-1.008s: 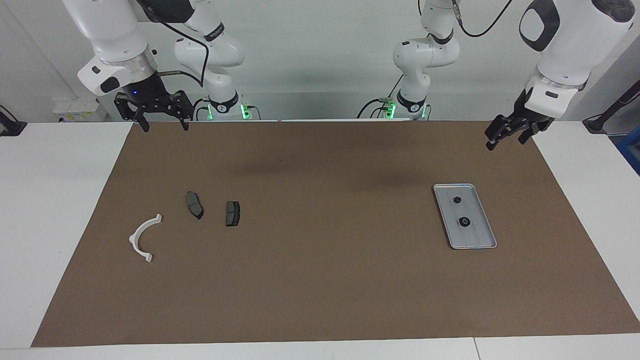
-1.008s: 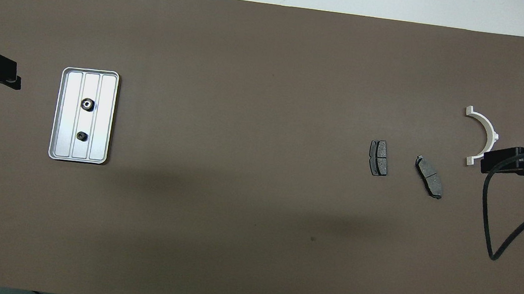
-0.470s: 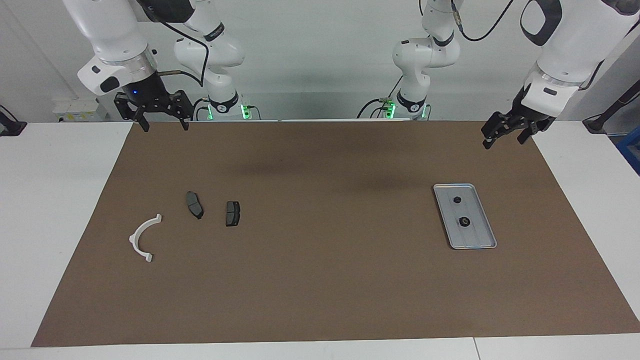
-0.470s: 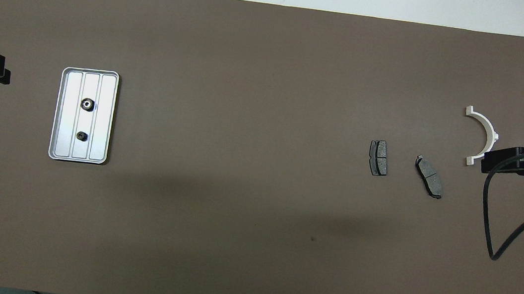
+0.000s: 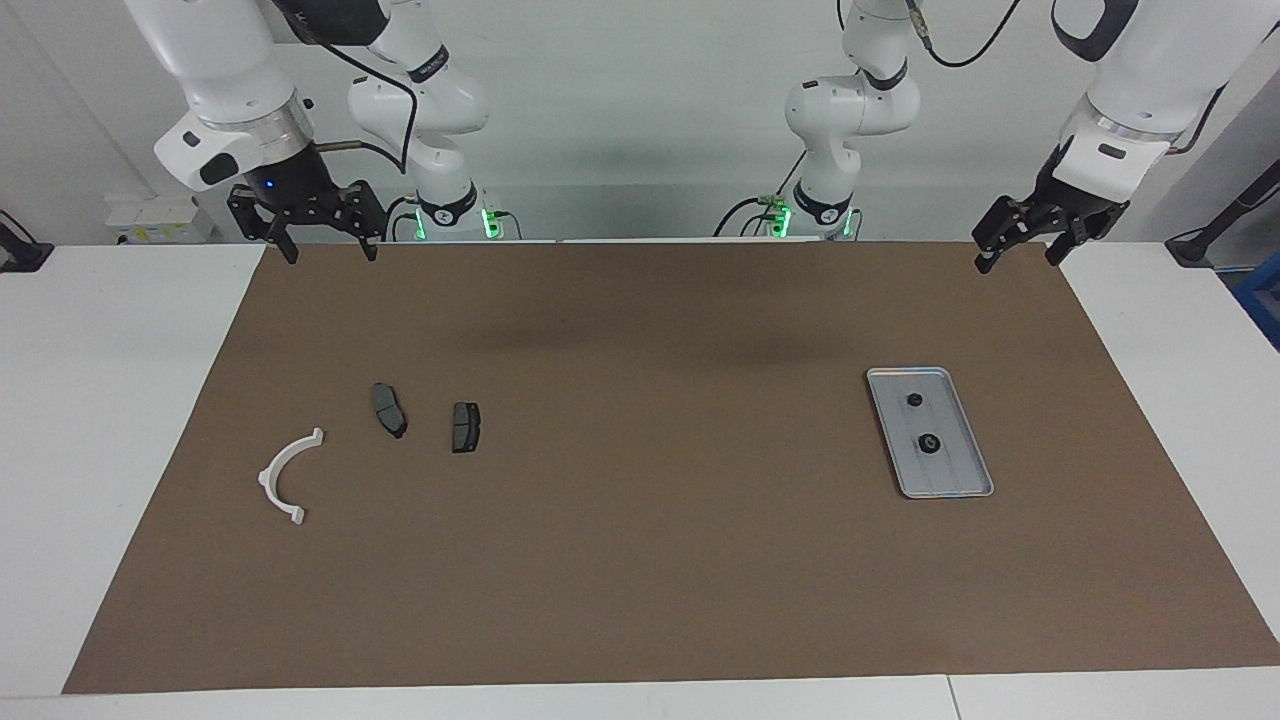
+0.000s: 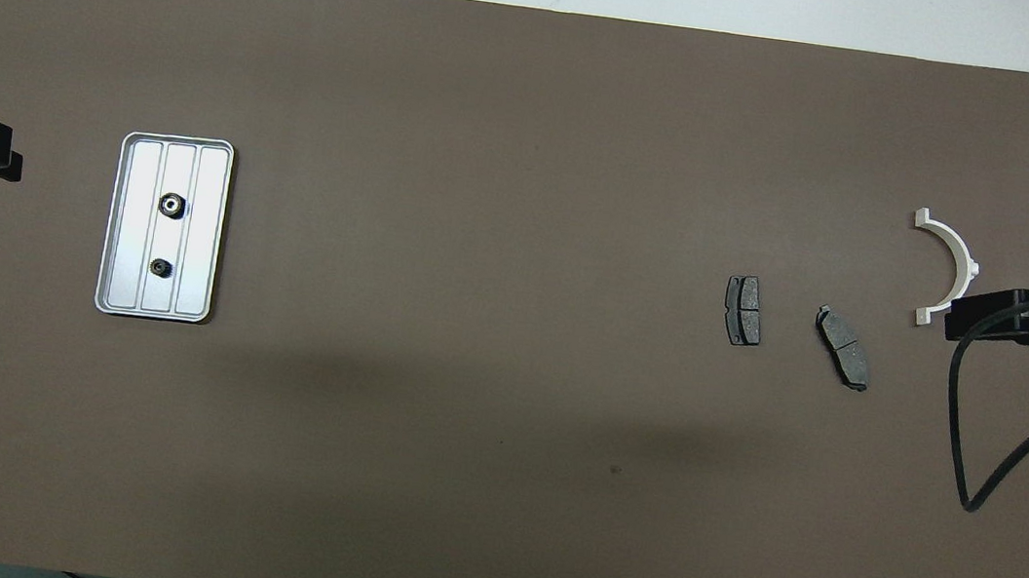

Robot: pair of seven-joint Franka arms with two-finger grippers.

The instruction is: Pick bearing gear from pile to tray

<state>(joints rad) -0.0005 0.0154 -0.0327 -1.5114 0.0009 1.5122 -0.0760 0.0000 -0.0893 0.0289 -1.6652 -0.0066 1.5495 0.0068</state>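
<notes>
The silver tray point(image 5: 957, 472) point(image 6: 198, 275) lies toward the left arm's end of the table. Two small black round bearing gears point(image 5: 929, 444) point(image 6: 172, 206) rest on its floor, one nearer the robots point(image 5: 914, 399). The pile lies toward the right arm's end: a white half-ring bracket point(image 5: 268, 478) point(image 6: 965, 258) and two dark grey brake pads point(image 5: 389, 409) point(image 5: 465, 427). My left gripper point(image 5: 1018, 260) hangs open and empty over the mat's left edge, apart from the tray. My right gripper point(image 5: 331, 255) waits open and empty over the mat's right edge.
A brown mat point(image 5: 640, 560) covers most of the white table point(image 5: 100, 400). A black cable point(image 6: 975, 454) loops down from the right arm over the mat near the bracket. Both arm bases stand at the table's edge.
My left gripper has lifted and drawn back from the tray toward the mat's left edge. The right arm and all the parts have stayed where they were.
</notes>
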